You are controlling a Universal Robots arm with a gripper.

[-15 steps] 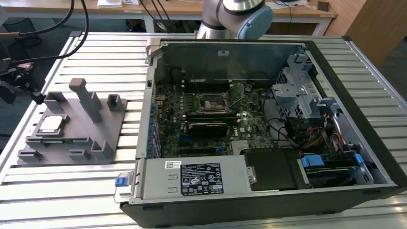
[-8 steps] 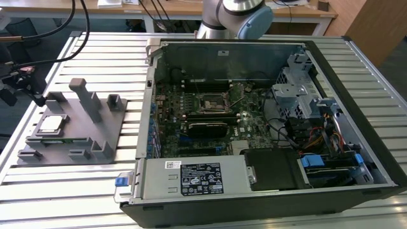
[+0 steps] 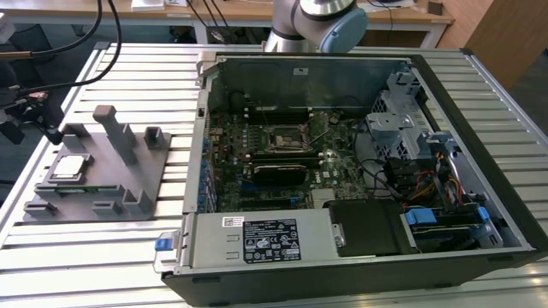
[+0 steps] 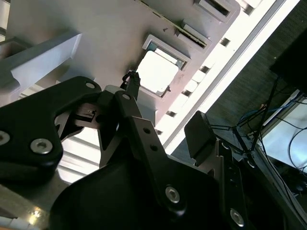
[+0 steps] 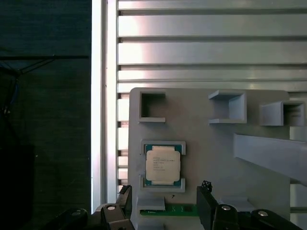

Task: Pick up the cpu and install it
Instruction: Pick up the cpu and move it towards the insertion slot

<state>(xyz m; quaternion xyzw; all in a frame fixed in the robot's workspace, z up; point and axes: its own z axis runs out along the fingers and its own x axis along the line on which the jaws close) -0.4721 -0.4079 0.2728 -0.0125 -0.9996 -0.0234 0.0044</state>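
Note:
The cpu (image 5: pixel 163 164) is a small square chip with a pale metal top. It lies flat in a recess of the grey holder block (image 5: pixel 216 153), on the slatted table at the exterior view's left, where it appears as the cpu (image 3: pixel 70 167). In the first wrist view my gripper (image 5: pixel 165 200) hangs open above the block. Its two black fingertips (image 5: pixel 206 194) stand wider apart than the chip, with nothing between them. In the second wrist view the cpu (image 4: pixel 156 71) shows as a bright square beyond the gripper (image 4: pixel 165 110). The black socket (image 3: pixel 285 136) sits on the motherboard in the open computer case.
The open computer case (image 3: pixel 514 212) takes up the middle and right of the exterior view, with cables and a drive cage inside. Upright posts (image 3: pixel 115 131) rise from the holder block next to the cpu. The table edge (image 5: pixel 98 120) runs close beside the block.

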